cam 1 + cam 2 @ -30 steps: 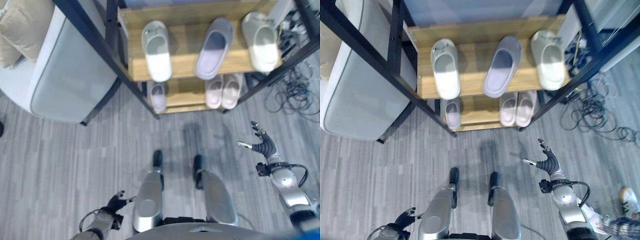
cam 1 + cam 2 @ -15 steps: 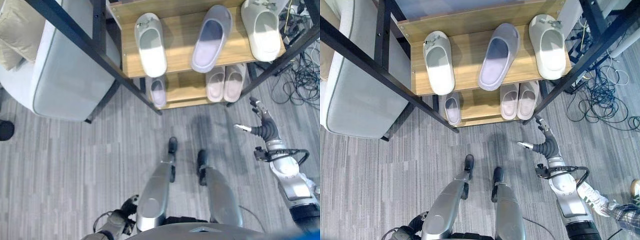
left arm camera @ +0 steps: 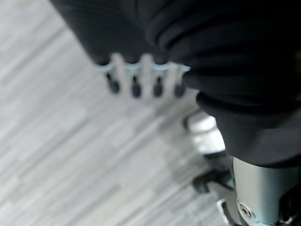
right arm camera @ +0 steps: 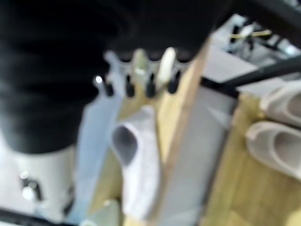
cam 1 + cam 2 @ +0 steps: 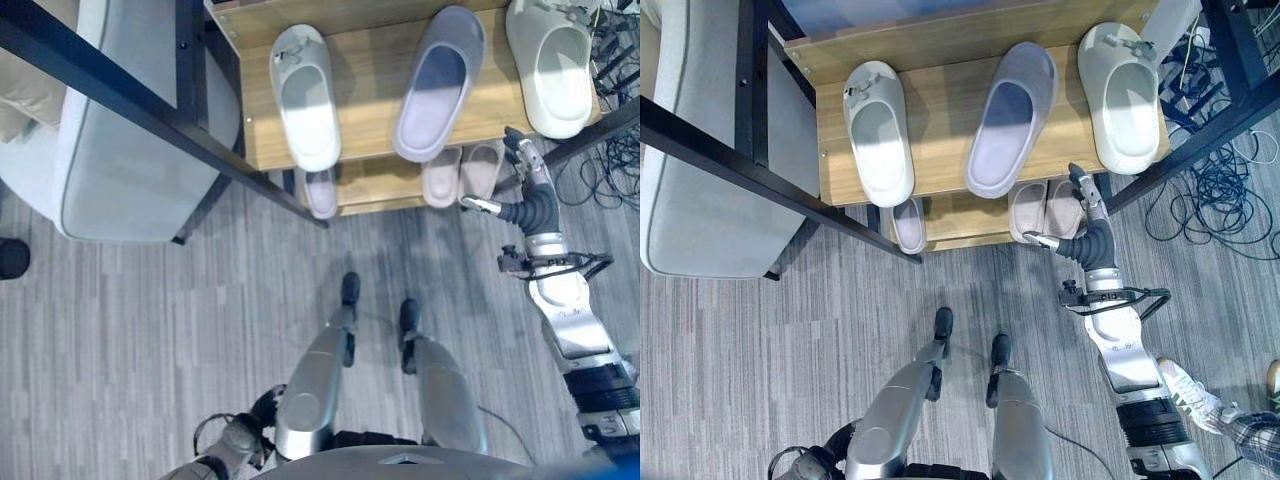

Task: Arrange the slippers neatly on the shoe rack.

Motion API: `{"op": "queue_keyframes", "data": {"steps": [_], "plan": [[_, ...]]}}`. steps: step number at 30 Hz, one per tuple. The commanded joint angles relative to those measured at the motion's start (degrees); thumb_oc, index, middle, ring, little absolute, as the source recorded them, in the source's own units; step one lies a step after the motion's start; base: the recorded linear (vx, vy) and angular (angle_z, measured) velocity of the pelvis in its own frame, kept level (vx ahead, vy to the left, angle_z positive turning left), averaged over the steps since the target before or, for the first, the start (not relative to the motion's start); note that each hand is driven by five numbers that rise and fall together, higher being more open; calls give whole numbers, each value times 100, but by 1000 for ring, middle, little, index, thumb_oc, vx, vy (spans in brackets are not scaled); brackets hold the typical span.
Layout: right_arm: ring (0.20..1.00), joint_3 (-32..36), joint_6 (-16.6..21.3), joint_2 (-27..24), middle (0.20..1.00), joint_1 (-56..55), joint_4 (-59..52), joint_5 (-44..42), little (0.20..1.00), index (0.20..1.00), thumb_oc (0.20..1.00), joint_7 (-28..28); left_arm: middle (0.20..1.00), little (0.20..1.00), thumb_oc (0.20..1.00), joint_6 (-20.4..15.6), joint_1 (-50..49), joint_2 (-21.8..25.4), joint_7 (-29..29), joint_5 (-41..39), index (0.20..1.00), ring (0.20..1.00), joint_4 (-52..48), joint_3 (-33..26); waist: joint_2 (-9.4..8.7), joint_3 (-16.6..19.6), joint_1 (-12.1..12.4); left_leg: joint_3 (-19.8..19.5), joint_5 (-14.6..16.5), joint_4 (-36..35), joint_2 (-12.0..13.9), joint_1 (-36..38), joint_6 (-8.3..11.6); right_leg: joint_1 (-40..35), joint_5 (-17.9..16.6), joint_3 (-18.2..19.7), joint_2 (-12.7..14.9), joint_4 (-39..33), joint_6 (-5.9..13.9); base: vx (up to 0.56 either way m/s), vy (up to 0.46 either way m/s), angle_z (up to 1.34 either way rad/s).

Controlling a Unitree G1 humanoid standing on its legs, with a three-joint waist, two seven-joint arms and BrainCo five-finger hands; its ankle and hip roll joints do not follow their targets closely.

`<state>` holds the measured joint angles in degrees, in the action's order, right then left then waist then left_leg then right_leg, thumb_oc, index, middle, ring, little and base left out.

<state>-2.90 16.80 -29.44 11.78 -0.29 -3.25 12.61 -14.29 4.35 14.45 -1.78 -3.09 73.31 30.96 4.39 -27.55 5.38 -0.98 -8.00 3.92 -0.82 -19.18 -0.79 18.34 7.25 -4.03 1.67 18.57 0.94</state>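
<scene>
Right hand (image 5: 1087, 238) spread, wooden shoe rack (image 5: 940, 120)

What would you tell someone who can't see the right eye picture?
The robot's open right hand reaches toward a pale slipper on the upper shelf of a wooden shoe rack. Three slippers sit on the upper shelf.

Home entryway: shoe rack (image 5: 940, 110), sofa (image 5: 130, 150).

Shoe rack (image 5: 940, 95): top shelf carries white slipper (image 5: 878, 130), lilac slipper (image 5: 1011, 115), white slipper (image 5: 1123, 95); lower shelf (image 5: 955, 220) has lilac one (image 5: 908, 222) and a pink pair (image 5: 1047, 207).
</scene>
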Motion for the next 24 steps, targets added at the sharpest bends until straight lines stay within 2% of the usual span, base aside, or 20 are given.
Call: {"op": "queue_keyframes", "data": {"steps": [1, 6, 14, 20, 24], "plan": [[1000, 267, 454, -66, 1000, -183, -731, -214, 1000, 1000, 1000, 164, 1000, 1000, 1000, 13, -152, -30, -57, 87, 1000, 1000, -100, -86, -72, 156, 62, -202, 560, 683, -32, -509, -2, -118, -50, 77, 138, -220, 314, 14, -8, 4], [1000, 330, 467, 0, 1000, 67, -477, -230, 1000, 1000, 1000, 381, 1000, 1000, 1000, 14, -100, -44, -92, 24, 1000, 1000, -105, -90, -39, 155, 93, -236, 565, 687, -53, -509, 0, -129, -49, 37, 153, -222, 315, 9, -5, 3], [1000, 108, 251, -581, 1000, 1641, 789, -80, 1000, 1000, 1000, 985, 1000, 1000, 1000, 47, -128, 47, -16, -320, 1000, 1000, -126, -85, 165, 92, 305, -283, 537, 625, -104, -506, 0, -95, -81, 19, 207, -247, 326, 2, 2, 1], [1000, -60, 177, -731, 1000, 2319, 974, -80, 1000, 1000, 1000, 1121, 1000, 1000, 1000, 96, -149, 28, 21, -224, 1000, 1000, 1, 15, 239, 106, 385, -308, 517, 626, -135, -555, -4, -63, -91, -14, 237, -238, 329, 6, 15, 2], [1000, -122, 43, -855, 1000, 2623, 1135, -36, 1000, 1000, 1000, 1237, 1000, 1000, 1000, 40, -154, 120, 37, -479, 1000, 1000, -253, 12, 262, 91, 440, -332, 546, 646, -172, -559, -2, -86, -71, -59, 273, -227, 340, 8, 16, 7]]}}
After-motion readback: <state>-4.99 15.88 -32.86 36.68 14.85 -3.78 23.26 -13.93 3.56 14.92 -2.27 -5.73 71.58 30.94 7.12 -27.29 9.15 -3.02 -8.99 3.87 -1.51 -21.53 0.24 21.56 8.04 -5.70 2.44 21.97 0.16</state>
